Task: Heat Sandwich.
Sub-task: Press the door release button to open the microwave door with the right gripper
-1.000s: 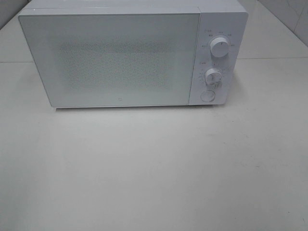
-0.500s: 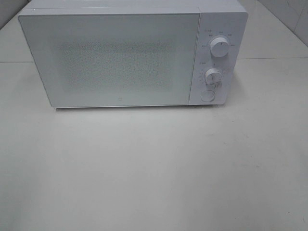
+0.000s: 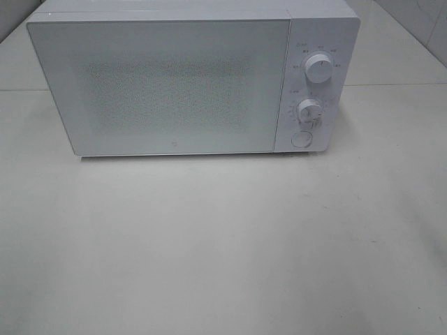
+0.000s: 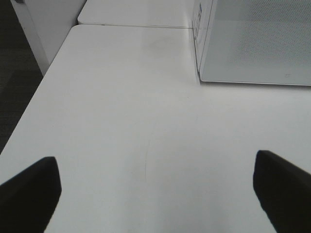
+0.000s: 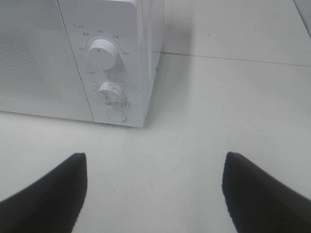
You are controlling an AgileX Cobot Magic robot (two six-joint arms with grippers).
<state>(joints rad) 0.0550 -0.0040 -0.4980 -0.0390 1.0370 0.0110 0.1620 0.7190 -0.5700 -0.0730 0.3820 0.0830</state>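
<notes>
- Left gripper: jaws spread wide, empty, low over the bench beside the microwave.
- Right gripper: jaws spread, empty, facing the control panel.
- Sandwich: visible in no view; cannot tell whether it lies behind the closed door.
- Step, as judged: press the round button squarely with one right fingertip, and keep the left gripper clear of the door swing.
- Count: one microwave, two dials, one button.

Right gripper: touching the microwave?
Apart. The right wrist view shows the open right gripper stopped short of the microwave, with a plain strip of bare table between them.
</notes>
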